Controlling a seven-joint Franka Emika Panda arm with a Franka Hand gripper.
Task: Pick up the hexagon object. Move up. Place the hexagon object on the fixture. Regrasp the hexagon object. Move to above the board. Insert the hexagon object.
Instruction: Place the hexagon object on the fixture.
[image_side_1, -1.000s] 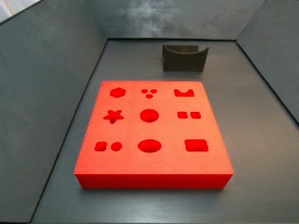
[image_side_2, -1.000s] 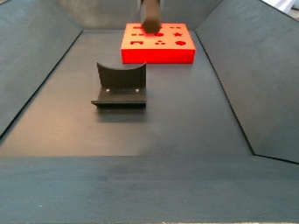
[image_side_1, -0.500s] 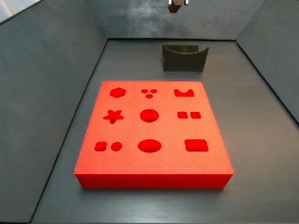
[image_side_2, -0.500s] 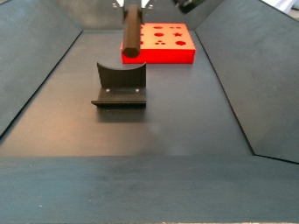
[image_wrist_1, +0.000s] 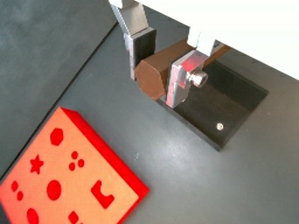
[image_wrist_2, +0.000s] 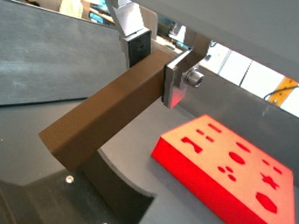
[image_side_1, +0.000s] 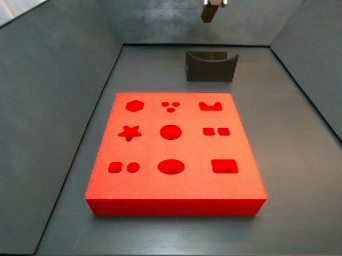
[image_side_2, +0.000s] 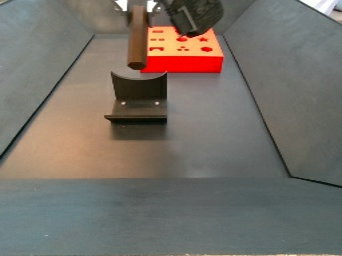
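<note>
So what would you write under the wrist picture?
Gripper holds the brown peg above the fixture, red board nearby.

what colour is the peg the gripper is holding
Brown; the peg shows best in a wrist view, between the gripper plates.

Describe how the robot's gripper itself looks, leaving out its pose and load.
In both wrist views the gripper has two flat silver plate fingers with dark pads, and one finger carries a round silver screw. In a side view a dark rounded body shows above them.

Gripper (image_wrist_1: 162, 59) with hexagon object (image_side_2: 136, 44) now nearer fixture (image_side_2: 136, 98).
</note>
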